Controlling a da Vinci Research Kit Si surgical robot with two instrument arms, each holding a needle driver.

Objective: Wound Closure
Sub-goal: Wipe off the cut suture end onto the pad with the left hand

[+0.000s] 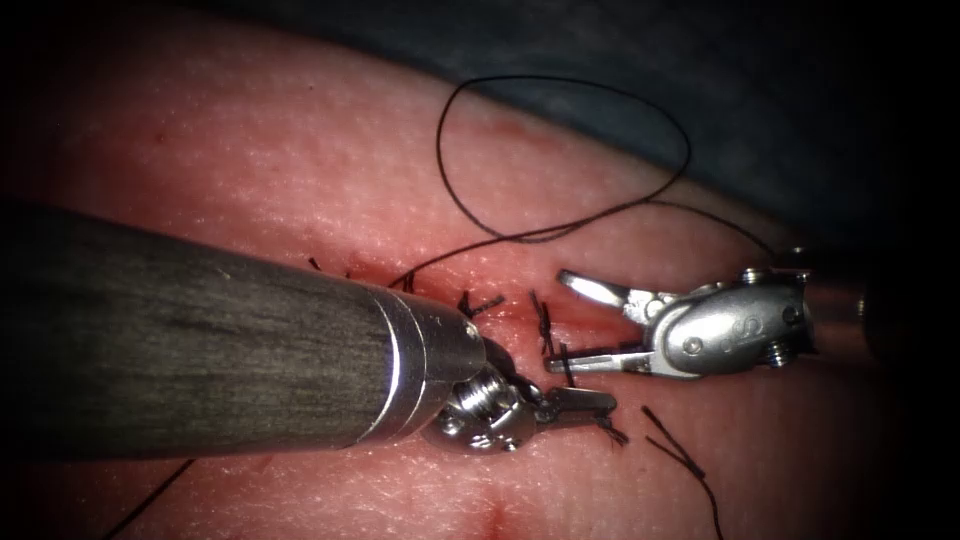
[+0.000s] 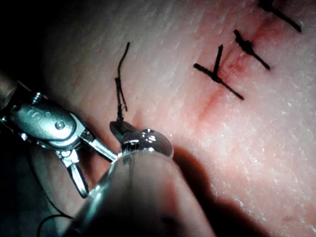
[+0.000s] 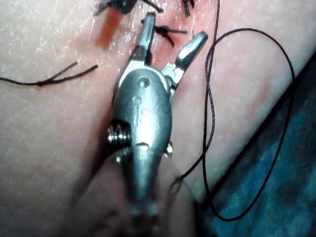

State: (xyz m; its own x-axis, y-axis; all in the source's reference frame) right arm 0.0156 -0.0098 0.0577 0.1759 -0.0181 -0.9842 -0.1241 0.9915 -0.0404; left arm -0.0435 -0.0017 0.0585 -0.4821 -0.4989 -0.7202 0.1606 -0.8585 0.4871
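On the tissue (image 1: 300, 180), the left tool (image 1: 578, 402) pinches a short thread end (image 1: 610, 430) beside the stitched cut (image 1: 545, 325). The right tool (image 1: 570, 325) (jaws spread wide) holds nothing, hovering over the cut. Loose thread (image 1: 560, 150) loops beyond; I cannot tell where the needle is.

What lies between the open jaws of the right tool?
A knotted stitch on the cut, seen in the endoscope view; the right tool holds nothing.
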